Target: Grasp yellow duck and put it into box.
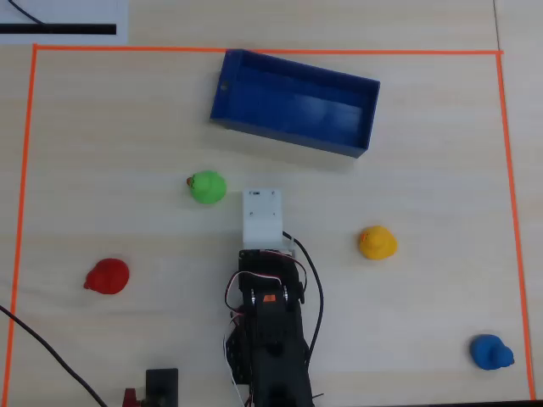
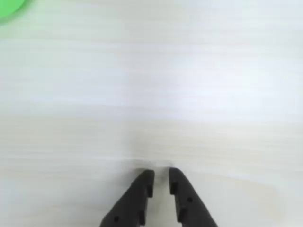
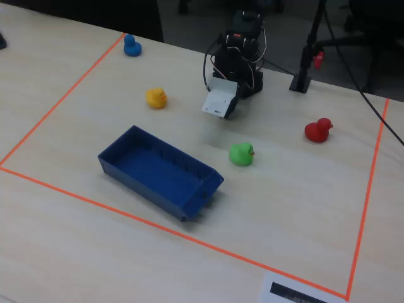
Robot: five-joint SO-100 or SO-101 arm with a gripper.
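Note:
The yellow duck stands on the pale wooden table, to the right of the arm in the overhead view; it also shows in the fixed view. The blue box is open-topped and holds nothing, beyond the arm near the far tape line, and it also shows in the fixed view. My gripper points down at bare table, its black fingers almost together with nothing between them. In the overhead view the white wrist block hides the fingers. The yellow duck is not in the wrist view.
A green duck stands just left of the wrist block and shows at the wrist view's top left corner. A red duck is at the left, a blue duck at the near right. Orange tape frames the area.

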